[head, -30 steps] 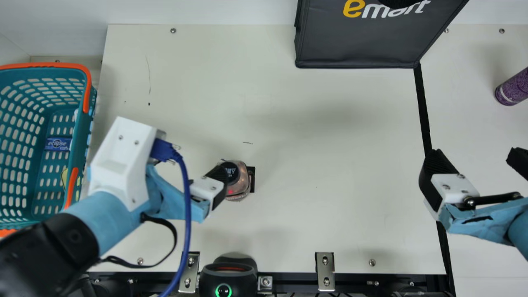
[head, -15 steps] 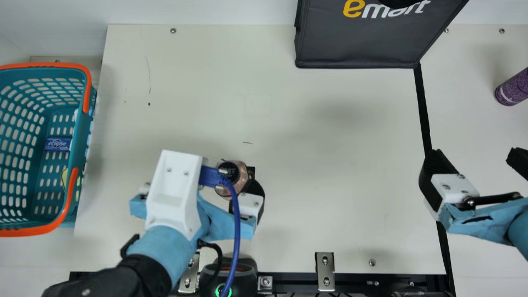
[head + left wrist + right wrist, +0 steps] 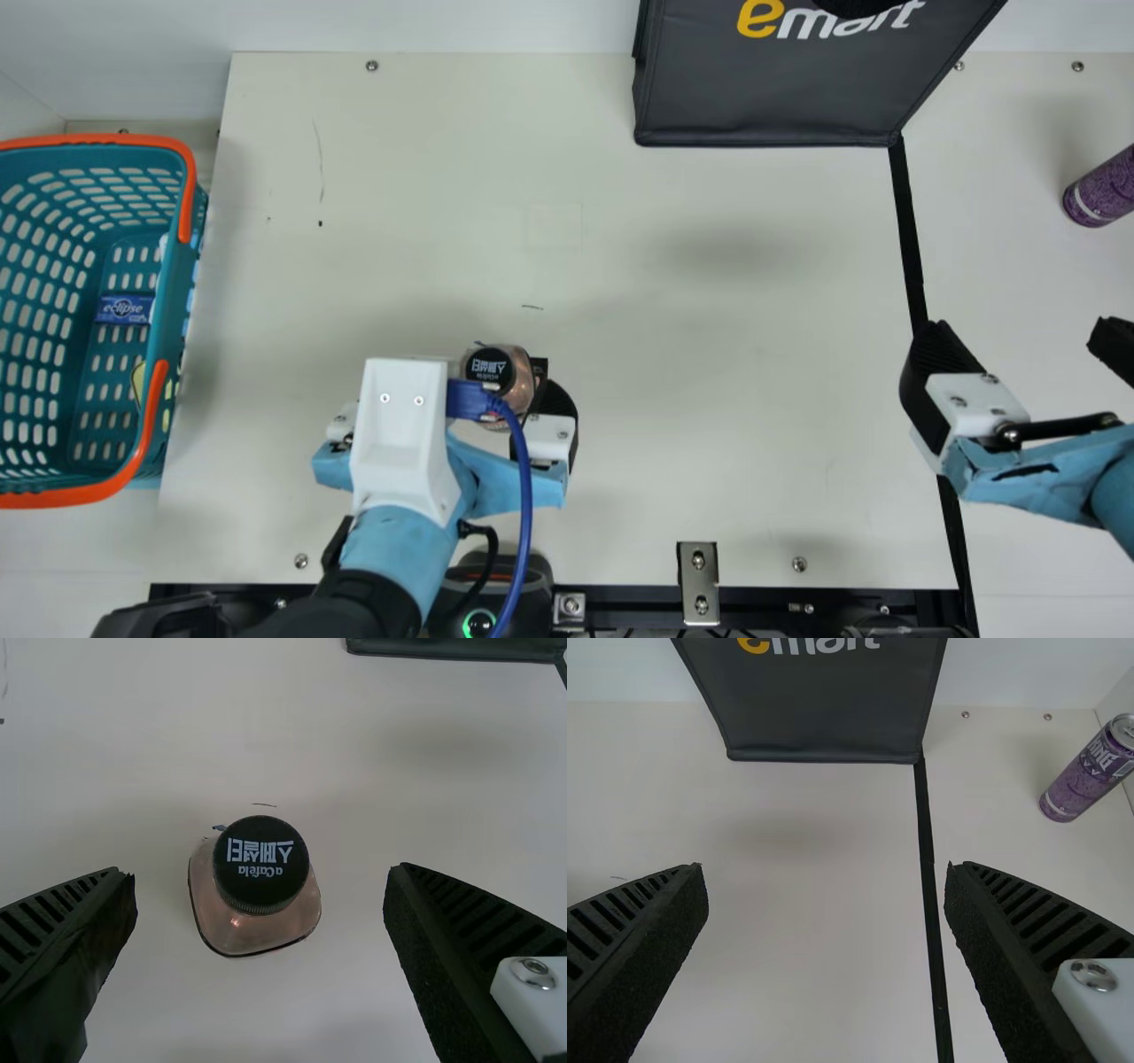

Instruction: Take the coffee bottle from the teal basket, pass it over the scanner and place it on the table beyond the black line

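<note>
The coffee bottle (image 3: 523,365), brown with a black cap, stands upright on the table beside a small black patch. My left gripper (image 3: 454,403) is open just front of it, its right finger close to the bottle's side. In the left wrist view the bottle (image 3: 257,930) shows between the spread fingers of my left gripper (image 3: 261,879), clear of both. My right gripper (image 3: 1021,341) stands open over the black line (image 3: 907,230); in the right wrist view, nothing is between the fingers of my right gripper (image 3: 826,875). The scanner (image 3: 532,576) sits at the front edge, partly behind cables.
The teal basket (image 3: 177,292) at the left holds a blue packet (image 3: 124,310) and other items. A dark bag (image 3: 762,102) stands at the back. Beyond the black line, a purple can (image 3: 1103,190) is at the far right. Metal brackets (image 3: 698,580) line the front edge.
My left arm has swung rightward and turned, bringing its open fingers from the bottle's left to around its front side. The bottle and my right arm have stayed where they were.
</note>
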